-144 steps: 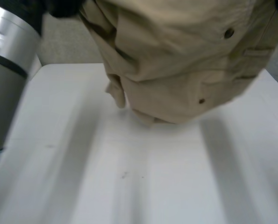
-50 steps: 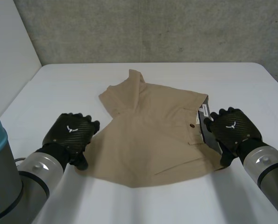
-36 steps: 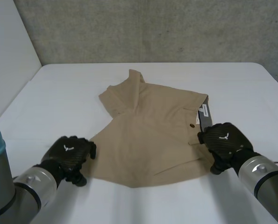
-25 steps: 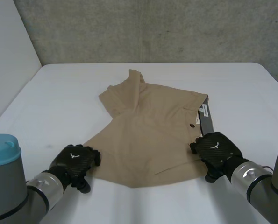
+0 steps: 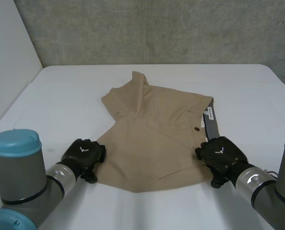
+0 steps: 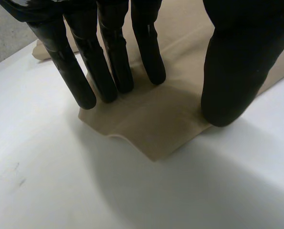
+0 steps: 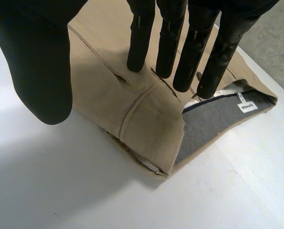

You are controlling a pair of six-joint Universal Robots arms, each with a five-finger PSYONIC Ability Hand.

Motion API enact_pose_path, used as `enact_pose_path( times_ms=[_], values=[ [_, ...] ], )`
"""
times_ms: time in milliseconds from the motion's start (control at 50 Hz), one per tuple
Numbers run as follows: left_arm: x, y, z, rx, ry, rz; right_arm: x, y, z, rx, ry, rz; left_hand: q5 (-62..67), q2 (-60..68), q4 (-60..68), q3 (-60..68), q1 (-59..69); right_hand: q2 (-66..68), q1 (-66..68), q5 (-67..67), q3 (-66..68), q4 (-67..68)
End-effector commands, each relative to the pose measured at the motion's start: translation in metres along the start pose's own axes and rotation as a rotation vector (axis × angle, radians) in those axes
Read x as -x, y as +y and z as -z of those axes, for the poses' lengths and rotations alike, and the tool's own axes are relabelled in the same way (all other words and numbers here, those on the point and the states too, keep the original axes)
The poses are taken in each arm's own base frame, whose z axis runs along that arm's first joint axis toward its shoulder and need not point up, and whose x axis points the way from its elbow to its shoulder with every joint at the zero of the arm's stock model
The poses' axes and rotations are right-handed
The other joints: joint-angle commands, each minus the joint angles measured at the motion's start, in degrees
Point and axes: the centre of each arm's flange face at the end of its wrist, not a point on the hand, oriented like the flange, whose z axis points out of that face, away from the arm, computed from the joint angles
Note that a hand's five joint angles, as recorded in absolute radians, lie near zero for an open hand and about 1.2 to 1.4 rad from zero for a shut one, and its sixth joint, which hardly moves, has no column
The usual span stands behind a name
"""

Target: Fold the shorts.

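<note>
On the white table [image 5: 61, 96], about its middle, the tan shorts [image 5: 156, 143] lay spread nearly flat, with one part turned over in a ridge toward the far side and the waistband [image 7: 149, 119] at the robot's right, its grey lining [image 7: 208, 121] and a small white label [image 7: 247, 106] showing where the band gaped; the left hand [image 5: 85, 154] sat at the near left corner of the cloth, its fingers [image 6: 113, 62] straight and pointing down onto that corner, the thumb [image 6: 237, 71] apart at the cloth's edge, nothing pinched between them; whether the tips actually pressed the cloth could not be told; the right hand [image 5: 220, 154] sat over the near end of the waistband, its fingers [image 7: 168, 43] straight above the band and the thumb [image 7: 41, 71] spread wide beside the edge, so it too was released and held nothing; the shorts looked light and limp, likely to sag and crease once lifted, though the doubled waistband and seams seemed stiffer and thicker; the sensible places to take hold were probably that thin left corner, pinched from the table, and the firm waistband end on the right, so that both edges could be carried over together without the middle bunching.
</note>
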Motion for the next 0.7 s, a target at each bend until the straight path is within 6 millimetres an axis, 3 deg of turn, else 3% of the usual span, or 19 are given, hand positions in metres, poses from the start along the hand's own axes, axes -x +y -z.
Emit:
enact_pose_path(
  times_ms=[20,80,240,460,700],
  values=[
    [0.001,0.000,-0.003,-0.002,-0.001,-0.007,-0.001,0.000,-0.001,-0.005,0.009,0.000,21.8,21.3,21.3,21.3,21.5,5.3,9.7,6.5,5.3,5.5],
    [0.001,0.000,-0.004,-0.005,-0.003,-0.007,-0.002,-0.001,-0.001,-0.007,0.011,0.001,37.9,37.3,37.4,37.4,37.6,5.5,9.9,6.6,5.5,5.6],
    [0.001,-0.011,0.000,-0.035,-0.005,-0.015,-0.003,-0.002,-0.002,-0.012,0.017,-0.003,38.0,37.4,37.5,37.4,37.7,5.3,9.7,6.5,5.3,5.5],
    [0.004,-0.077,0.046,-0.238,-0.020,-0.041,-0.007,-0.009,-0.007,-0.033,0.024,-0.046,38.0,37.4,37.5,37.4,37.7,3.0,7.4,4.1,2.9,3.1],
    [0.008,-0.090,0.057,-0.246,-0.025,-0.040,-0.010,0.001,-0.028,0.019,0.039,-0.076,38.0,37.4,37.5,37.4,37.7,3.5,7.9,4.6,3.4,3.6]
  ],
)
